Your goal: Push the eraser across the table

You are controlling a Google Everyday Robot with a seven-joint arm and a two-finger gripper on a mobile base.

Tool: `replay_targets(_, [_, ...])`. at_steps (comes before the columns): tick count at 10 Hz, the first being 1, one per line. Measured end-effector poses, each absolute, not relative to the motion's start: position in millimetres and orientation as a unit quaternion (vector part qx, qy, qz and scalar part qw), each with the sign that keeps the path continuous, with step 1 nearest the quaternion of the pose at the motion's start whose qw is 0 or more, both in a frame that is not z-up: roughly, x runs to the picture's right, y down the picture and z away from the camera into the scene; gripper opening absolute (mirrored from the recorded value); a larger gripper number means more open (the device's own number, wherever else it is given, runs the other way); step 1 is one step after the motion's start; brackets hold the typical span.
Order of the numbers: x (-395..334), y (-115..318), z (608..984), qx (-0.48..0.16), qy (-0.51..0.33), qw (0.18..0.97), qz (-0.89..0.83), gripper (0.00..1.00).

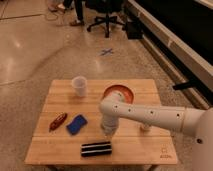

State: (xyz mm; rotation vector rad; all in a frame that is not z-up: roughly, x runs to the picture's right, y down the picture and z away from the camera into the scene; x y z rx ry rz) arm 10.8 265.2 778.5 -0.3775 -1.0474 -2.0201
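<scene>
The eraser (96, 148), a flat black block with white stripes, lies near the front edge of the light wooden table (55, 144). My white arm reaches in from the right and bends down over the table's middle. The gripper (106, 131) hangs at the arm's end just above and slightly right of the eraser, close to it. Contact between them cannot be made out.
A blue sponge (76, 124) and a small red object (57, 121) lie at the left. A white cup (79, 85) stands at the back left, an orange bowl (119, 93) at the back middle. A small white thing (144, 128) sits under the arm. An office chair stands beyond on the floor.
</scene>
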Motion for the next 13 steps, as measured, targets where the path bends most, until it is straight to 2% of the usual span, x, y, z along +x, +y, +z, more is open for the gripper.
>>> replay_targets(5, [25.3,277.4,769.3,-0.158,-0.425,0.41,-0.791,0.0])
replay_targets(13, [69.4,272.0,770.2,-0.177,-0.409,0.438,-0.781,0.0])
